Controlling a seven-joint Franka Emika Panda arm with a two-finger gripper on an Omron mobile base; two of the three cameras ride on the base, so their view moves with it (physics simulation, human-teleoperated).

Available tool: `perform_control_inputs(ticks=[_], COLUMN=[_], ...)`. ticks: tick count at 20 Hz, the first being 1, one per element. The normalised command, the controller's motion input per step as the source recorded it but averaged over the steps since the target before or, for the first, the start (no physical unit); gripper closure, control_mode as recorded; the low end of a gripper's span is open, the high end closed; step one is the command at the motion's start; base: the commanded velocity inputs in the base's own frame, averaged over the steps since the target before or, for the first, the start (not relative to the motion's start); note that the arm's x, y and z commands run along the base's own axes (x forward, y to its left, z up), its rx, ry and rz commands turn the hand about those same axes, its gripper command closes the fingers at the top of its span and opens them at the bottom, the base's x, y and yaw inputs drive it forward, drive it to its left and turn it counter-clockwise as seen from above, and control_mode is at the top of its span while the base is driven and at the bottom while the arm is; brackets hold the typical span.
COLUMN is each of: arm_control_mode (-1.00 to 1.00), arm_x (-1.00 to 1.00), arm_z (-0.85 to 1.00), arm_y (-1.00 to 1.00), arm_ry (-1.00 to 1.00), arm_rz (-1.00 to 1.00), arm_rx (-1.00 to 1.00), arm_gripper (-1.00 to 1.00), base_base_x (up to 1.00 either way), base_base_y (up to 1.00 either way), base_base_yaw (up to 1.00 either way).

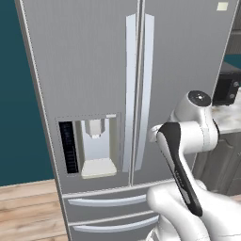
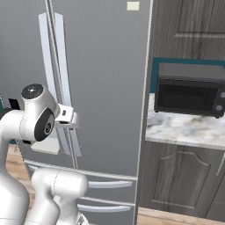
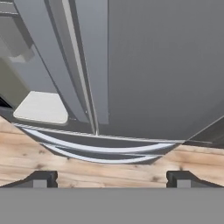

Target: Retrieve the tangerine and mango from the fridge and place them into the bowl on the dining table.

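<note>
The tall silver-grey fridge [image 1: 94, 70] stands right in front of me with both French doors closed. Its two long vertical handles [image 1: 139, 89] meet at the centre seam, and the water dispenser panel [image 1: 94, 146] sits in the left door. Two bottom drawers [image 1: 110, 202] are shut. In the hand view my gripper [image 3: 111, 179] is open, its fingertips [image 3: 41, 178] wide apart with nothing between them, pointing down at the fridge's [image 3: 153, 65] lower door and drawers [image 3: 100, 151]. The arm is folded close before the right door [image 2: 105, 88]. Tangerine, mango, bowl and dining table are out of view.
To the fridge's right runs a dark grey cabinet [image 2: 184, 180] with a marble top [image 2: 189, 127] carrying a black microwave [image 2: 189, 94]. Dark upper cabinets [image 2: 193, 26] hang above it. Wooden floor [image 1: 28, 212] and a teal wall [image 1: 14, 94] lie to the left.
</note>
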Motion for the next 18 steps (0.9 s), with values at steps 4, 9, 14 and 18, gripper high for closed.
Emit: perform_control_inputs(ticks=[4,9,14,18], arm_control_mode=[-1.0,-1.0,1.0,1.0], arm_x=[-0.04,-0.02,-0.03,0.0], arm_z=[-0.15,-0.12,-0.02,0.0], arm_y=[0.0,0.01,0.0,0.0], arm_ry=[0.0,0.0,0.0,0.0], arm_rz=[0.0,0.0,0.0,0.0], arm_rx=[0.0,0.0,0.0,0.0], arm_gripper=[-1.0,-1.0,-1.0,-1.0], base_base_x=[0.0,0.0,-0.22,-0.35], base_base_y=[0.0,0.0,0.03,0.2], base_base_yaw=[0.0,0.0,0.0,0.0])
